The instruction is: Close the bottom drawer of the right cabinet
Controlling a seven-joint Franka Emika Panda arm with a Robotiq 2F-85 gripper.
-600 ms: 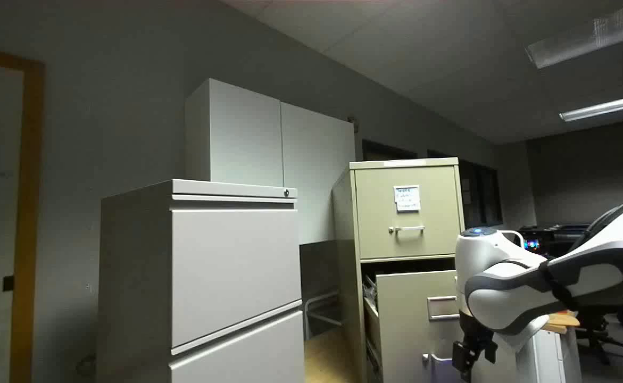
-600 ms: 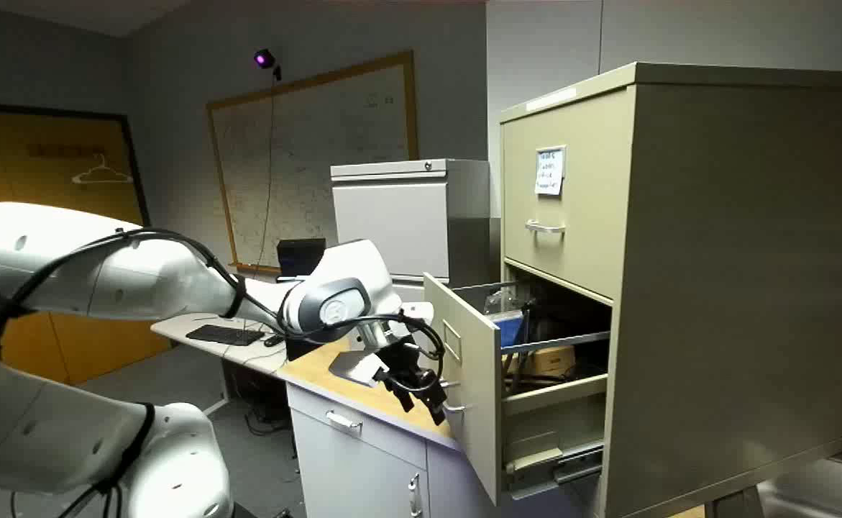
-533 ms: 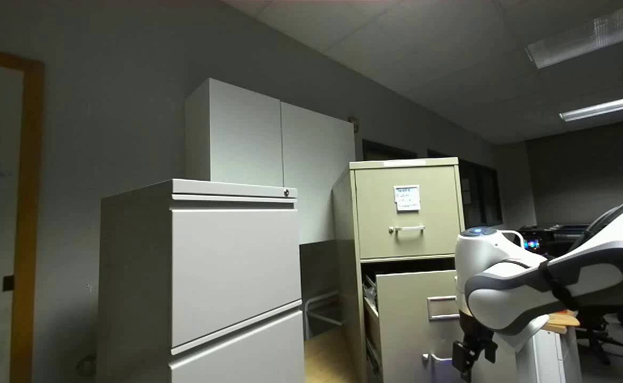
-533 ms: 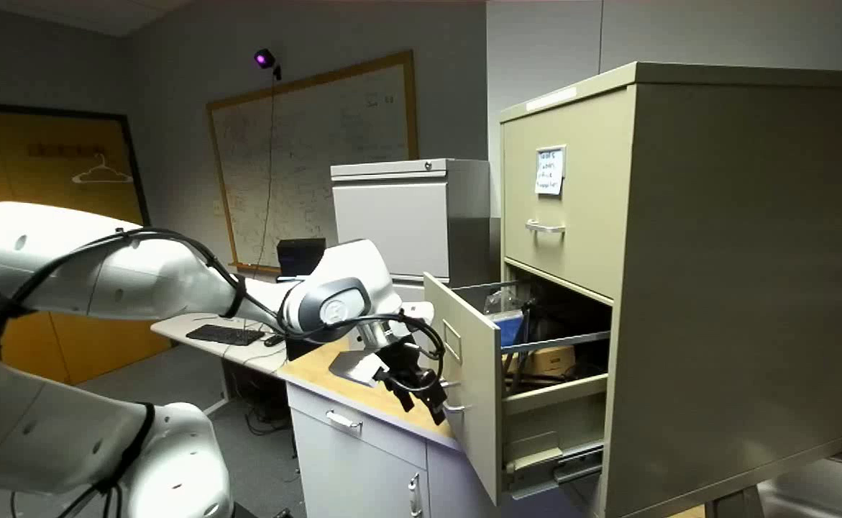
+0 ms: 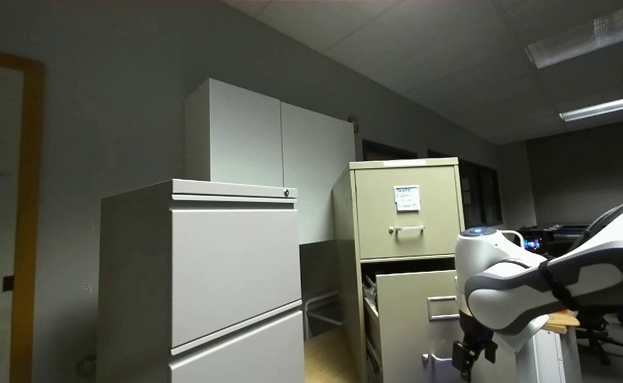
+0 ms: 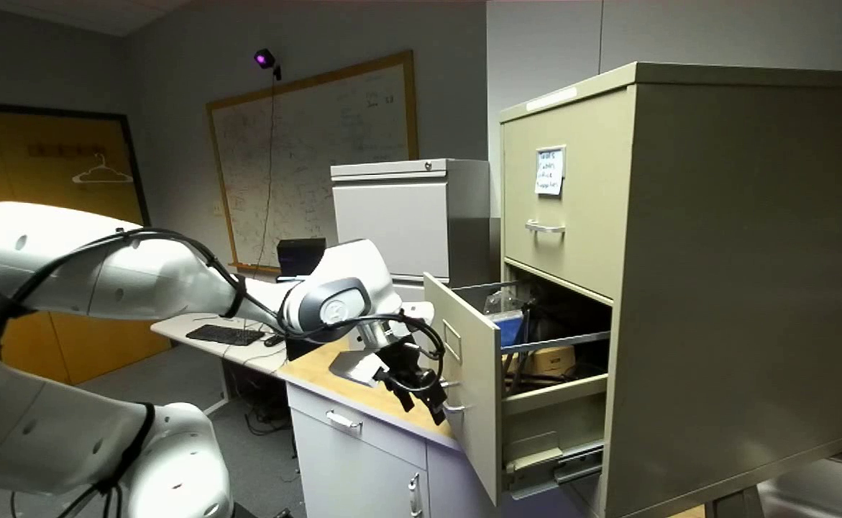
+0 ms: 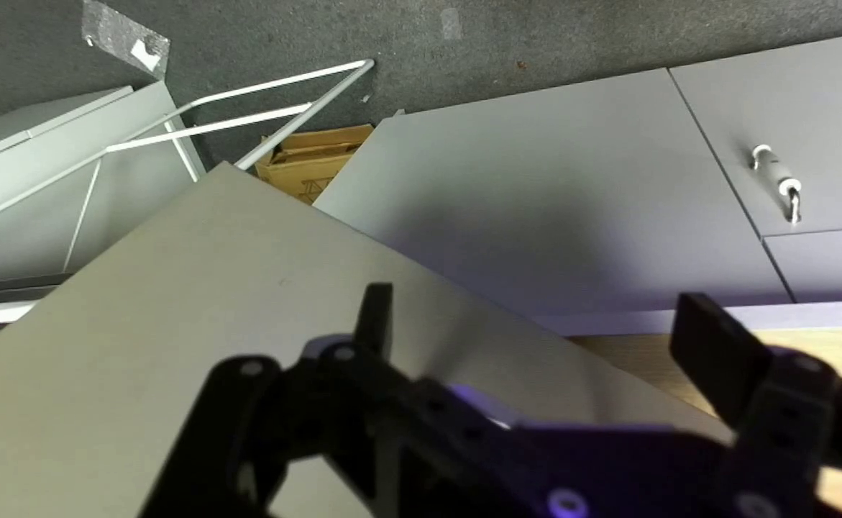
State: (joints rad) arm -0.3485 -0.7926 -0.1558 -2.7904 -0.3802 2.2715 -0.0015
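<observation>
Bottom drawer (image 6: 478, 388) juts out of the right cabinet (image 6: 737, 273), its front just beyond the gripper (image 6: 423, 414). Released, the gripper's fingers (image 7: 376, 316) stand wide apart; in the wrist view one shows against the beige front, the other past its edge. The drawer's handle (image 6: 454, 409) sits just beside the fingertips in both exterior views; whether they touch, I cannot tell. On the far side of the front from the gripper, a blue item (image 6: 507, 329) and a brown box (image 6: 556, 360) lie inside. Higher than the gripper is the closed top drawer (image 6: 586, 201) of that cabinet, with its white paper label (image 6: 550, 171).
</observation>
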